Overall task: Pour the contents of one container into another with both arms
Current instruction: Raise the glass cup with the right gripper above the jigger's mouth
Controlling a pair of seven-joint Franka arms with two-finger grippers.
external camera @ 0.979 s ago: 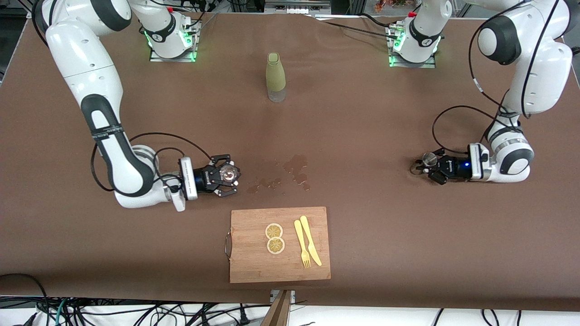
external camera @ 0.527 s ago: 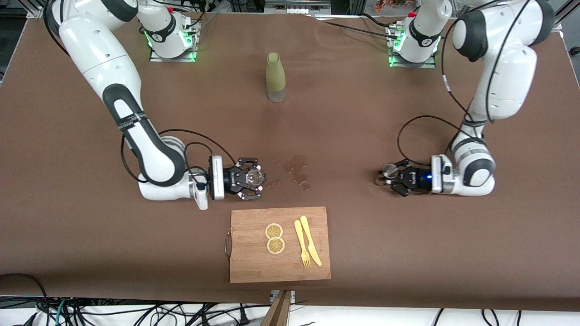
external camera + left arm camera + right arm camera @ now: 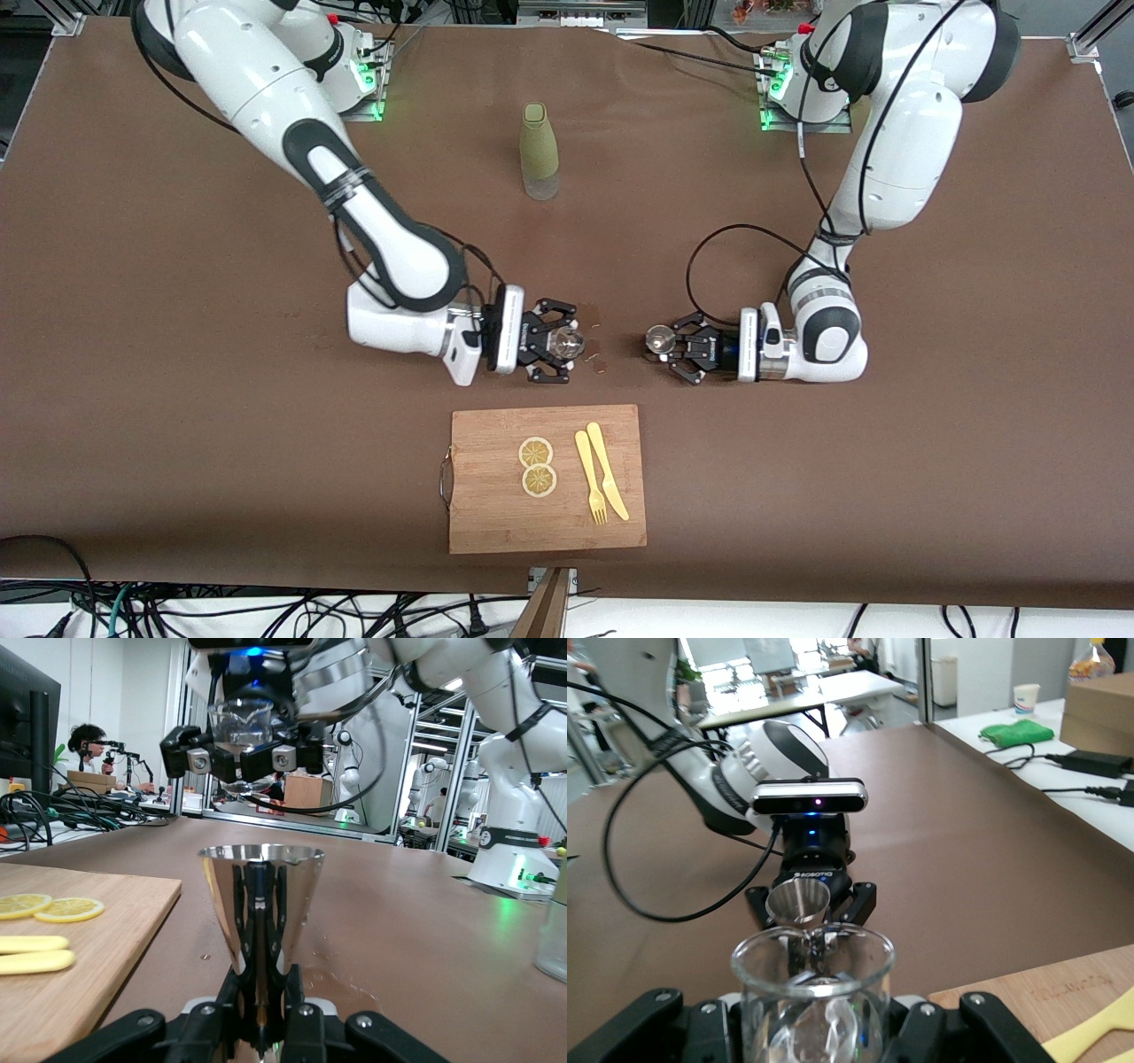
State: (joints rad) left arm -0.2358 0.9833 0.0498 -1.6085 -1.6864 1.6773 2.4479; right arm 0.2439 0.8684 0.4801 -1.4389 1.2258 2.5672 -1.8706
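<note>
You are looking at both arms reaching in over the middle of the brown surface (image 3: 177, 266), their hands facing each other. The right hand (image 3: 562, 342) is clamping its fingers (image 3: 926, 1020) on the small clear glass cup (image 3: 569, 342), holding it upright to the right of the wet stain (image 3: 595, 359) on the surface. The left hand (image 3: 666, 342) is gripping the steel jigger (image 3: 658, 338) at its narrow waist, fingers (image 3: 301, 1014) pressed together on it, and the jigger is standing upright with its open mouth up. The two containers are sitting close but apart, the cup higher than the jigger, neither tilting. The cutting board (image 3: 496, 523) is lying nearer the front camera than both hands, carrying two lemon slices (image 3: 537, 466) and a yellow fork and knife (image 3: 601, 483). The olive-green bottle (image 3: 539, 151) is standing upright, farther from the front camera, between the two bases.
</note>
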